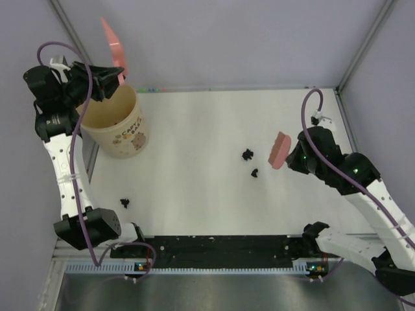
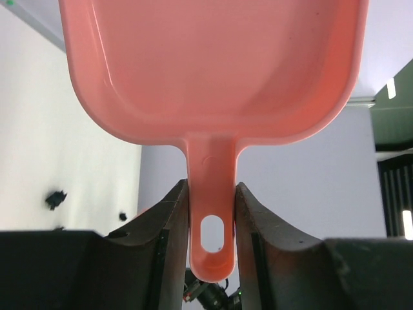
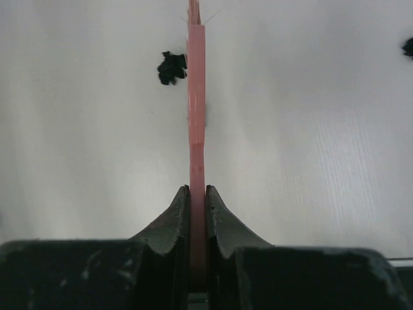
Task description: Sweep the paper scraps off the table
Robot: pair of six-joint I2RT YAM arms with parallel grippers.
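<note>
Three black paper scraps lie on the white table (image 1: pixel 194 123): two near the middle right (image 1: pixel 247 154) (image 1: pixel 255 173) and one at the front left (image 1: pixel 124 203). My left gripper (image 1: pixel 109 79) is shut on the handle of the pink dustpan (image 1: pixel 111 40) and holds it tilted up over a beige bucket; the left wrist view shows the pan (image 2: pixel 213 64) empty. My right gripper (image 1: pixel 295 157) is shut on a pink brush (image 1: pixel 280 150) just right of the two scraps. In the right wrist view one scrap (image 3: pixel 171 66) lies left of the brush (image 3: pixel 196 97).
The beige printed bucket (image 1: pixel 120 126) stands at the table's back left, under the dustpan. A black strip (image 1: pixel 214 251) runs along the near edge. Grey-lilac walls close the back and sides.
</note>
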